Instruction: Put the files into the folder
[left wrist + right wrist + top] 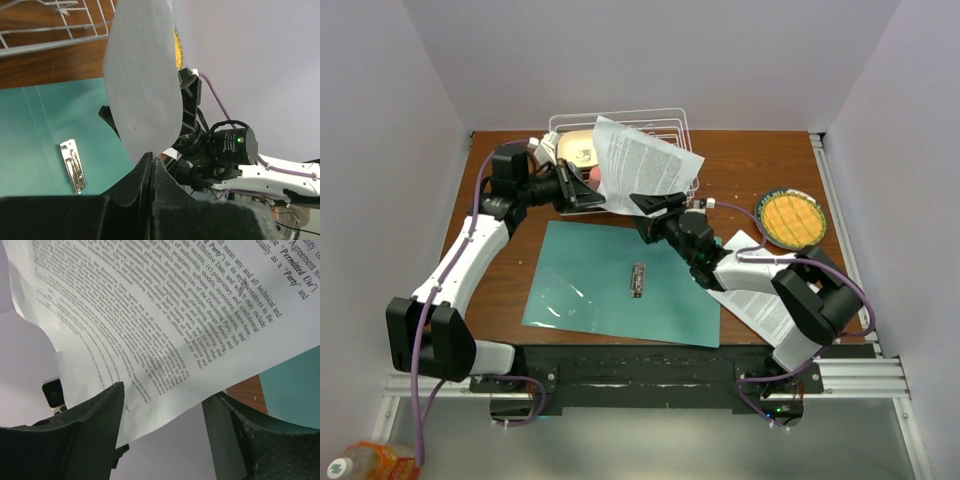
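Note:
One white printed sheet of the files (645, 165) hangs in the air over the far edge of the teal folder (590, 285). My left gripper (582, 190) is shut on the sheet's edge; in the left wrist view the paper (145, 90) rises from the pinched fingertips (151, 156). My right gripper (655, 203) is open at the sheet's lower edge, and in its wrist view that edge (150, 315) dips between the spread fingers (166, 392) without touching them. The folder lies open and flat, with its metal clip (638, 280) at the spine. More printed sheets (760, 300) lie to the right, under the right arm.
A white wire basket (660, 125) holding a few items stands at the back, just behind the raised sheet. A round yellow-and-teal plate (792, 218) sits at the right of the brown table. White walls enclose the table on three sides.

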Action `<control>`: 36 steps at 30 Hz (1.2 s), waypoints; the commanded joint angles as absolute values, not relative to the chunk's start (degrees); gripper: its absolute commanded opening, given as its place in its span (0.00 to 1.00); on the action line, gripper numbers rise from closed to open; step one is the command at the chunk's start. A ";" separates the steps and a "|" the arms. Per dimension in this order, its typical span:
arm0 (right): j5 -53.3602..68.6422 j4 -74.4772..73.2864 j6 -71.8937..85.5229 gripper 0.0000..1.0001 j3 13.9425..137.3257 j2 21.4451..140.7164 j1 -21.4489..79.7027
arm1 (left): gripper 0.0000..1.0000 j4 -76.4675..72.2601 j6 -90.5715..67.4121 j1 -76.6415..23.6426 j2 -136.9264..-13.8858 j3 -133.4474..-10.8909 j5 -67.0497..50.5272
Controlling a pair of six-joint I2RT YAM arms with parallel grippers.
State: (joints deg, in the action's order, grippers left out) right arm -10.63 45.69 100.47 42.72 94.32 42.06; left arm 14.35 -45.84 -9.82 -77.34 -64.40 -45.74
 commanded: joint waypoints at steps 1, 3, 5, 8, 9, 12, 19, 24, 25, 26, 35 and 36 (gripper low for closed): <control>-16.16 44.41 100.55 0.65 41.75 90.18 42.10 | 0.00 21.51 -41.15 -10.20 -75.32 -64.42 -49.92; -19.06 42.81 99.41 0.62 41.05 87.46 42.10 | 0.00 26.69 -37.01 -10.20 -74.88 -65.65 -49.57; -21.00 38.86 97.92 0.61 40.43 84.22 42.01 | 0.00 28.73 -34.90 -10.11 -74.27 -66.27 -49.40; -22.59 34.02 96.34 0.61 40.69 82.10 41.92 | 0.00 29.44 -35.07 -9.84 -73.92 -67.06 -49.57; -22.07 33.67 96.33 0.61 40.69 82.26 42.01 | 0.00 28.66 -35.42 -9.84 -74.09 -67.23 -49.74; -21.19 34.63 96.07 0.59 40.43 83.23 42.10 | 0.00 28.13 -36.30 -9.84 -74.71 -67.59 -50.36; -17.16 27.61 91.77 0.58 43.24 85.52 42.10 | 0.00 27.33 -37.00 -9.84 -73.74 -67.50 -50.89; -14.76 21.98 88.77 0.61 42.46 83.33 43.59 | 0.00 27.34 -35.77 -9.84 -73.30 -67.41 -49.92; -15.03 22.84 89.47 0.61 41.23 82.97 44.03 | 0.00 27.07 -35.95 -9.84 -73.39 -66.72 -50.10; -15.38 23.55 89.99 0.61 40.87 83.32 44.12 | 0.00 26.29 -36.82 -9.84 -73.39 -66.36 -50.10; -17.22 26.54 90.62 0.39 45.26 88.24 44.21 | 0.00 28.12 -35.60 -9.84 -73.39 -66.71 -51.41; -17.66 26.46 90.18 0.30 45.35 87.81 44.21 | 0.00 28.12 -35.60 -9.84 -73.39 -66.53 -51.94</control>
